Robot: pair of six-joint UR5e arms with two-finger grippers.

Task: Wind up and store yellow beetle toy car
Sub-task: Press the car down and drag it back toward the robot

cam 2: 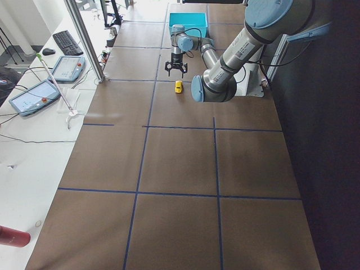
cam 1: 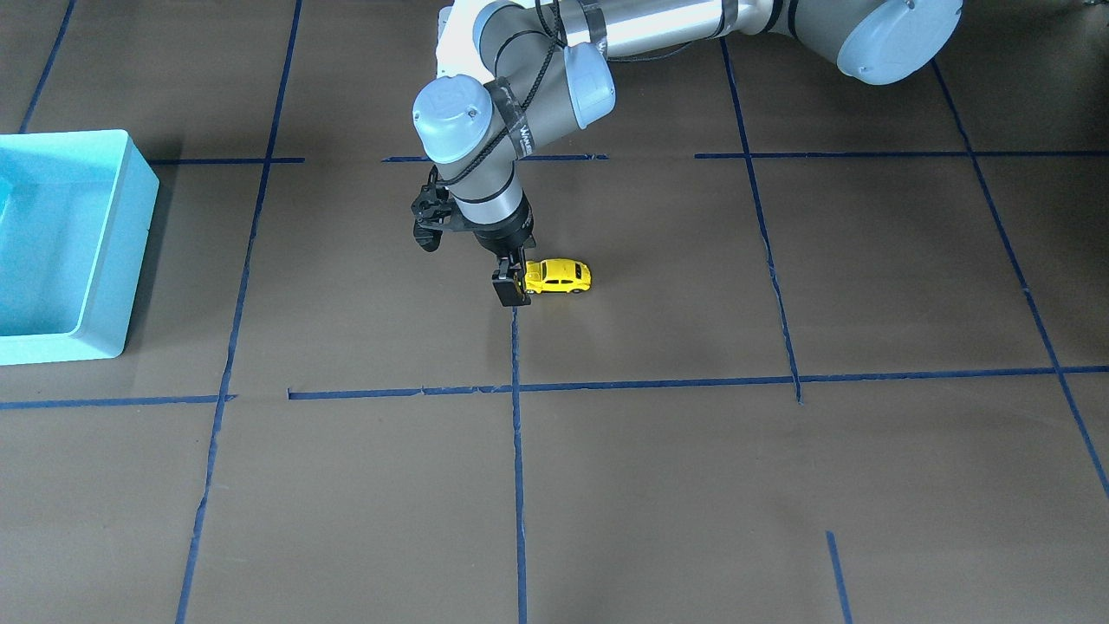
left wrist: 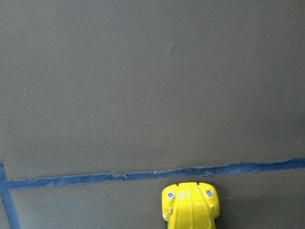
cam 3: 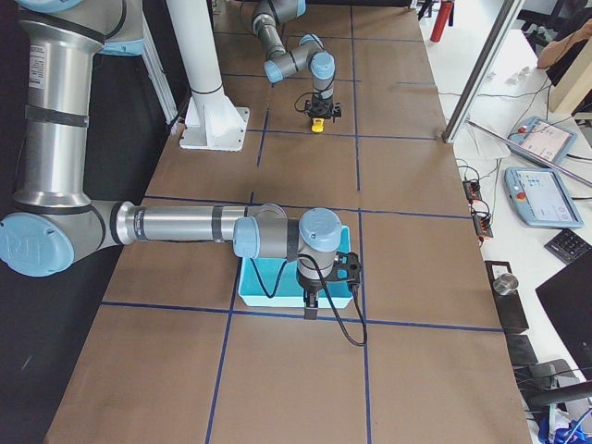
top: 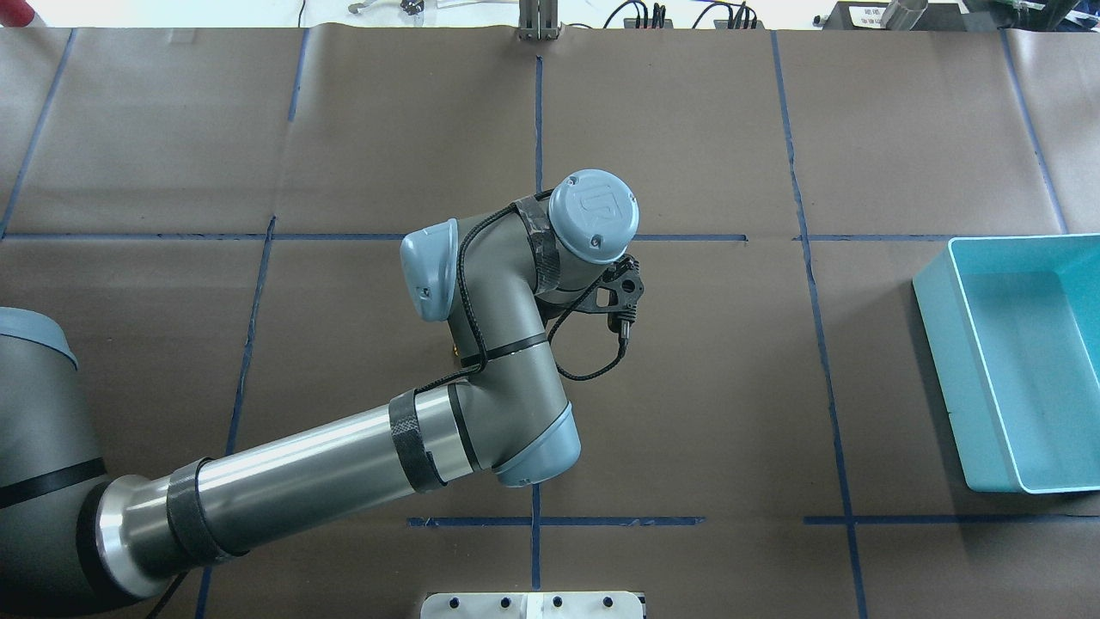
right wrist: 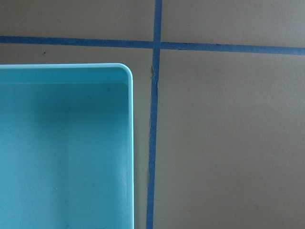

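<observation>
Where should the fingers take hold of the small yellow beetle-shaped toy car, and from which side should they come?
Probably across its two long door sides, at mid-body, coming down from above. The small yellow beetle-shaped toy car stands on its wheels on the brown table, so both sides are free, while its rounded roof offers no flat hold.

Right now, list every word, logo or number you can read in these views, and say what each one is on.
"UR": raised logo on the left arm's blue joint cap.
White lettering on the black strap around that arm's wrist: too blurred to read.
Touch panels beside the table: screens too small to read.
Yellow beetle toy car and turquoise bin: no text visible.
</observation>
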